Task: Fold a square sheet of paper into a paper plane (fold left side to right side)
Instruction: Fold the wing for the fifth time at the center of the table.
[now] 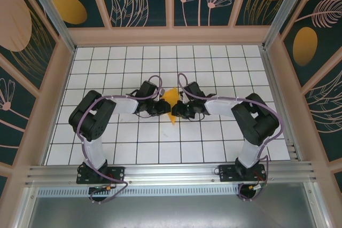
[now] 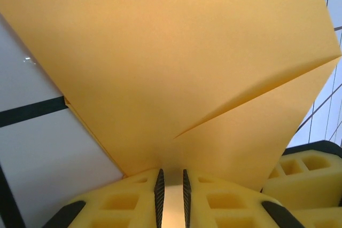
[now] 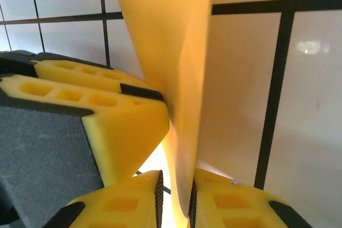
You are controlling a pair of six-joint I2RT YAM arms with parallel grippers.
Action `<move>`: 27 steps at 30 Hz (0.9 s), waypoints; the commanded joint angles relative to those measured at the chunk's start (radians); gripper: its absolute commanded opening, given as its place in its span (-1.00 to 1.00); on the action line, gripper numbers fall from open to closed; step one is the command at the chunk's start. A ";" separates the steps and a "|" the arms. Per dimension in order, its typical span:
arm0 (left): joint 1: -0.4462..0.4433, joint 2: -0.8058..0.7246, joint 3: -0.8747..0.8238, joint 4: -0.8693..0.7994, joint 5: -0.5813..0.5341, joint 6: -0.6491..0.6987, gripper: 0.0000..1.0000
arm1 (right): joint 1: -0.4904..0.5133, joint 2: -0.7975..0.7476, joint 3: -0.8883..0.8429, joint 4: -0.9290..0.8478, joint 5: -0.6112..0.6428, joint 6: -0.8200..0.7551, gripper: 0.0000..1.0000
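You've got the paper (image 1: 171, 100) standing up on edge between both claws, over the middle of the tabletop (image 1: 214, 137), partly folded with a crease across it. Your left claw (image 2: 172, 179) is part open at its edge; your right claw (image 3: 175, 188) is part open around it, just beside the left

No text, label, brand, number or sign can be read here. The wall panels (image 1: 187, 4) carry drawn ovals and plants without any writing, the table (image 1: 160, 148) has a plain black grid, and the orange-yellow sheet of paper (image 1: 171, 100) is unprinted.
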 commanded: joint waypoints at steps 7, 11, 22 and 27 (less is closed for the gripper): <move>-0.007 0.045 0.009 -0.028 -0.088 0.037 -0.57 | 0.062 -0.046 -0.014 -0.059 0.073 0.009 -0.59; -0.008 0.045 0.009 -0.031 -0.093 0.038 -0.57 | 0.082 -0.039 -0.011 -0.076 0.089 0.010 -0.63; -0.006 0.044 0.018 -0.042 -0.097 0.041 -0.58 | 0.098 -0.044 -0.004 -0.146 0.161 0.001 -0.69; -0.007 0.048 0.023 -0.047 -0.099 0.043 -0.58 | 0.103 -0.041 0.001 -0.153 0.162 -0.005 -0.70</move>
